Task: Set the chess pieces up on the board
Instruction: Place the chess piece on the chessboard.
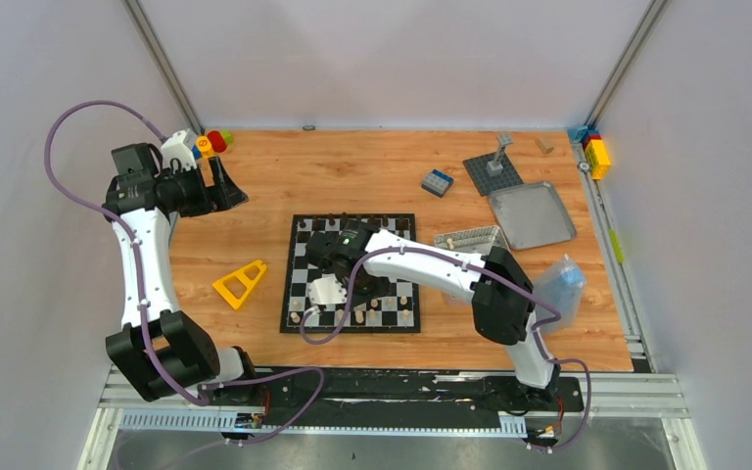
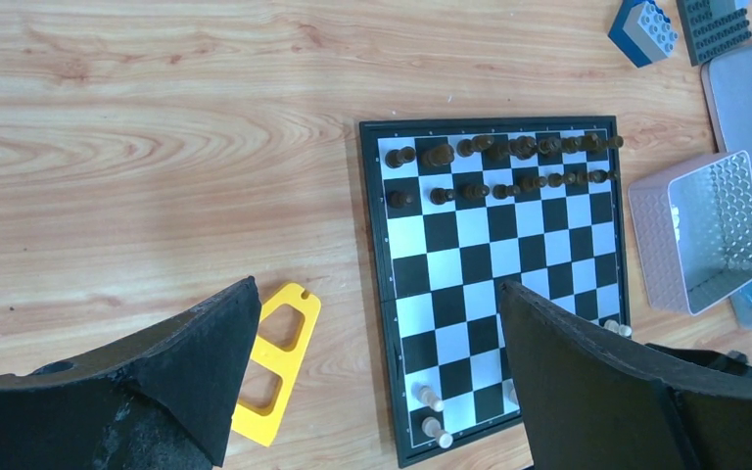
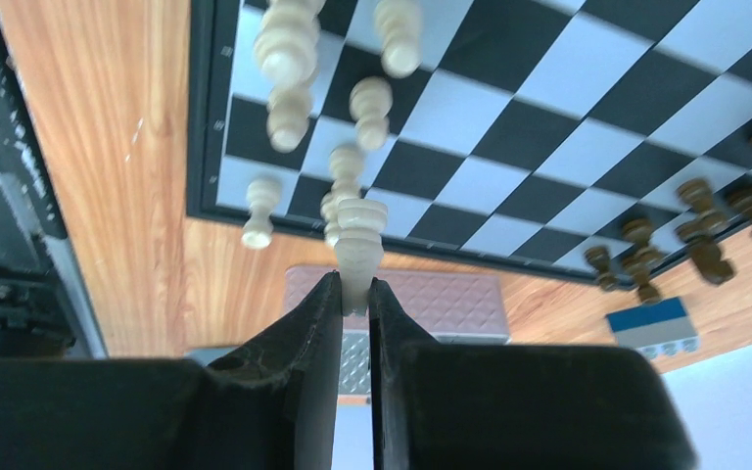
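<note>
Over the black-and-white checked chessboard (image 2: 480, 255), right gripper (image 3: 355, 291) pinches a cream wooden chess piece (image 3: 361, 235) pointing straight out along its fingers; left gripper (image 2: 377, 287) gapes wide

The left arm (image 1: 147, 257) and the right arm (image 1: 419, 262) are built of glossy white shell links dotted with small dark screws and joined by chunky black motor housings, and a lilac-purple cable (image 1: 67, 119) runs along each. The left hand (image 2: 377, 292) and the right hand (image 3: 354, 290) have thick matte black fingers (image 2: 186, 372), rough-grained and tapering to wedge tips. A small green light (image 1: 349, 234) glows on the right arm's black wrist block.
</note>
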Motion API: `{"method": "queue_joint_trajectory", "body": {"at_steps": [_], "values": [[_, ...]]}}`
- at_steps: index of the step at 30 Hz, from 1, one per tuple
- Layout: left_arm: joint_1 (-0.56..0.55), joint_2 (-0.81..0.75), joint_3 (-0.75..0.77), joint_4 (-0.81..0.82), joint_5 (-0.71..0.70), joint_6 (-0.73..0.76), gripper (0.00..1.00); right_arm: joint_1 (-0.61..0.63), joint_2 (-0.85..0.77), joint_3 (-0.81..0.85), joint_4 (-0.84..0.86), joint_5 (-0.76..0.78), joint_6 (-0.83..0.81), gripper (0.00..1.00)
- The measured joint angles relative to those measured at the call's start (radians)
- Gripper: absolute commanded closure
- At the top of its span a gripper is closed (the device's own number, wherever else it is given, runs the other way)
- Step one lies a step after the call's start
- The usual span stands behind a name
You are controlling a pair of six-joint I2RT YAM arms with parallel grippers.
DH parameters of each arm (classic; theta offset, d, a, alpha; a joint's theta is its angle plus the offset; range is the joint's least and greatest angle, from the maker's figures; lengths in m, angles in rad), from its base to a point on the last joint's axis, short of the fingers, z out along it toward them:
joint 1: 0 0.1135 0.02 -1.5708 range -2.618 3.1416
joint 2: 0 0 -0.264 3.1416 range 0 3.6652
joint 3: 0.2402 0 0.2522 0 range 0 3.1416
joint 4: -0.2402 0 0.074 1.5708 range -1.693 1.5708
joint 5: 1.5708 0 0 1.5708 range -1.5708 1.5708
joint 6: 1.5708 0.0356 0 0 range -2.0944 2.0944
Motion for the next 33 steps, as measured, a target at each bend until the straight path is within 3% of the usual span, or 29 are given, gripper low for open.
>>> {"method": "queue_joint_trajectory", "body": {"at_steps": [9,33], "values": [[0.0,-0.013,-0.006,0.006,0.0,-0.001,0.01,0.0,-0.073,-0.109,-0.048,0.007,0.051,1.0],[0.0,-0.03,-0.034,0.025,0.008,-0.001,0.0,0.029,-0.025,-0.129,-0.051,-0.023,0.072,1.0]]}}
